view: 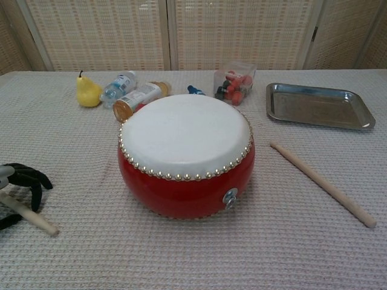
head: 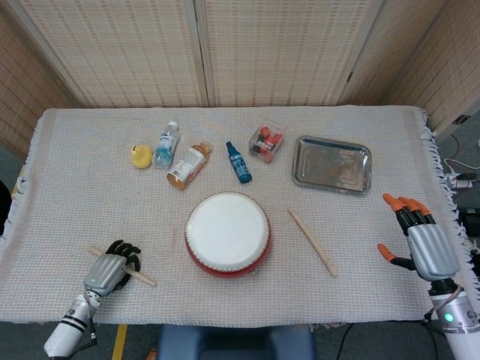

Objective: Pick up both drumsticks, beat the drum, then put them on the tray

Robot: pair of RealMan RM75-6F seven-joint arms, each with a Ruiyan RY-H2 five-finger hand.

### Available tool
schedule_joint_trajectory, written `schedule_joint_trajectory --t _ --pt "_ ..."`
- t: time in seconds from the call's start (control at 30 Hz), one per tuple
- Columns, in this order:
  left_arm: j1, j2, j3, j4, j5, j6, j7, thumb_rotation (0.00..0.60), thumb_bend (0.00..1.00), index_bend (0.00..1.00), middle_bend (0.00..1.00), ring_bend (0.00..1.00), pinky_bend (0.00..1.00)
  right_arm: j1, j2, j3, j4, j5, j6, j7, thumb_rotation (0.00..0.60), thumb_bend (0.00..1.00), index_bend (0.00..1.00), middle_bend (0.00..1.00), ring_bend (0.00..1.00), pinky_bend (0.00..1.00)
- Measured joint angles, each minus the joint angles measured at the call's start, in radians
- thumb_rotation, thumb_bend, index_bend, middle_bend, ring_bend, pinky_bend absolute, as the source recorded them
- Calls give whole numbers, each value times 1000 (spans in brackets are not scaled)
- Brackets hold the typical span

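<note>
Where it lies, drumstick (head: 124, 266) (left one) under left hand (head: 111, 268).

My left hand (head: 110, 268) sits low at seven o'clock, palm down, black fingers (view: 31, 179) curled over and around a drumstick (head: 141, 276); my right hand (head: 417, 241) hovers at four o'clock, open, orange-tipped fingers pointing toward eleven, thumb splayed toward nine

Woven-reed folding screen panels (head: 247, 52) behind the table, pale textured cloth (head: 97, 202) – fringed edges, grey floor (head: 465, 142) beyond
</note>
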Motion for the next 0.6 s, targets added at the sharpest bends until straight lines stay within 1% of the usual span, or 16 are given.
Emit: schedule_joint_trajectory --t 0.27,0.47,0.6 --pt "0 -6 2 6 -7 -11 -8 600 383 552 255 146 86 3 3 -1 -1 3 -9 4 600 249 59 135 0 121" --pt "0 -4 5 3 -6 -15 -7 600 383 516 252 146 86 5 4 -2 -1 7 -16 7 600 248 59 136 0 121" --pt "2 -3 6 -4 -1 -5 0 600 384 514 250 146 87 6 4 -2 0 7 -18 9 600 248 59 136 0 120"
